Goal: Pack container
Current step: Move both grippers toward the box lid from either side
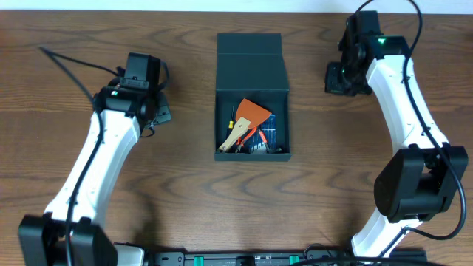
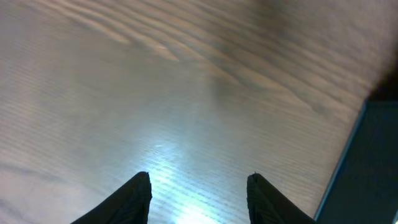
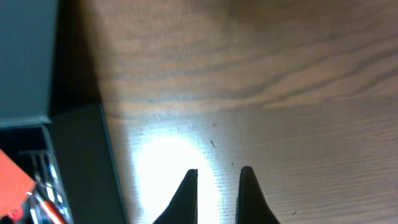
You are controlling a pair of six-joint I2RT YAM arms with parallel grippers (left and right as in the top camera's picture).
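Note:
The dark teal container [image 1: 252, 156] sits at the table's middle with its flap lid [image 1: 250, 70] folded back. Inside lie an orange scraper [image 1: 253, 112] with a wooden handle, a red-handled tool [image 1: 261, 136] and a blue case [image 1: 270, 127] partly covered. My left gripper [image 1: 163, 113] is left of the container, open and empty over bare wood [image 2: 199, 177]; the container's edge [image 2: 373, 168] shows at its right. My right gripper [image 1: 333, 78] is right of the lid, fingers a little apart and empty [image 3: 219, 171]; the container wall [image 3: 81, 162] lies to its left.
The wooden table [image 1: 74, 162] lies all around the container. A black cable [image 1: 70, 63] runs across the wood at the far left, towards the left arm.

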